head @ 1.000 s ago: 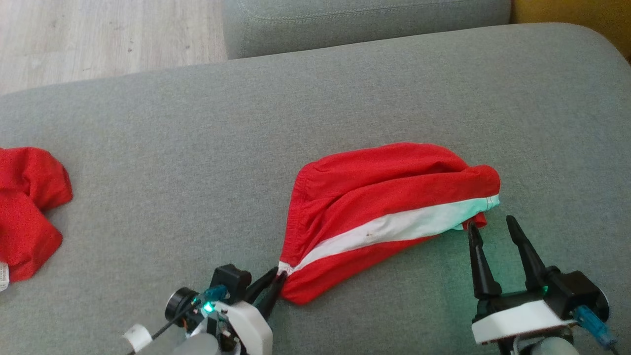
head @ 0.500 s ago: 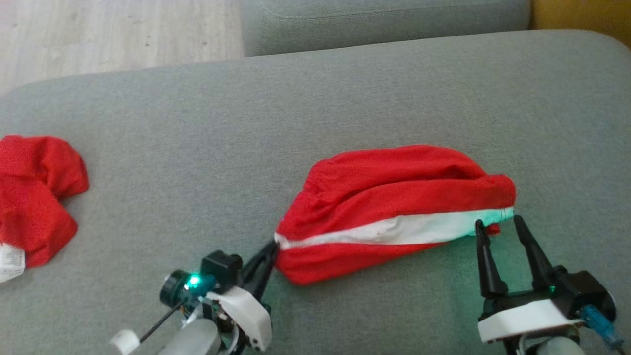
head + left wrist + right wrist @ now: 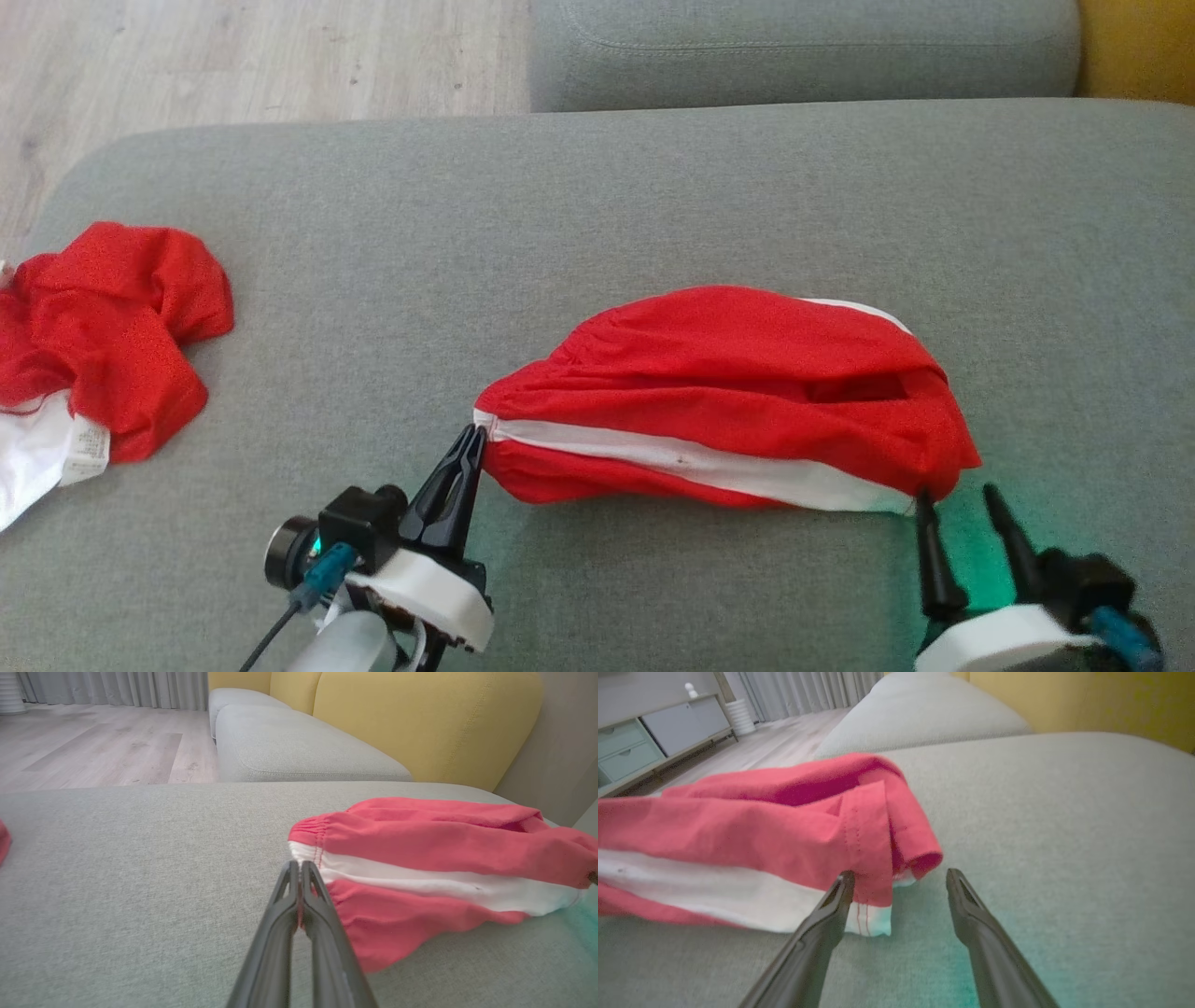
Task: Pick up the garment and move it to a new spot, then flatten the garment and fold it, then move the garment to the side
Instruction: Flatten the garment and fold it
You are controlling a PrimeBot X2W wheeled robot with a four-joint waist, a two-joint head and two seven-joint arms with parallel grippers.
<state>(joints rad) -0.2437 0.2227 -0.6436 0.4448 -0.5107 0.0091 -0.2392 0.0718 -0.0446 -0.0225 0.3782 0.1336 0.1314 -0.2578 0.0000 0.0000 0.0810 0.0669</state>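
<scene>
**Left gripper pinching the shorts, right one wide open at the hem**

So the red shorts [image 3: 728,392] are lying on the grey sofa cushion [image 3: 597,205], roughly middle-right in the head view and stretched out sideways. A white stripe [image 3: 709,467] runs along the near edge. They're bunched and puffy, not flat at all.

The left gripper [image 3: 476,437] has its two dark fingers squeezed together on the elastic waistband corner, right where the stripe starts. In the left wrist view you can see a sliver of red fabric caught between the fingers.

The right gripper [image 3: 957,497] sits at the other end by the leg hem, with its fingers spread well apart and nothing clamped. In the right wrist view one fingertip is right up against the stitched hem edge, and the other is over bare cushion just beside it. There's a green glow on the fabric around it.

Off to the left, well apart from all this, a second red garment [image 3: 112,317] is crumpled near the cushion's edge, with a white label [image 3: 86,450] showing. Behind that there's wood floor [image 3: 233,56], plus a yellow backrest [image 3: 420,718] in the left wrist view.
</scene>
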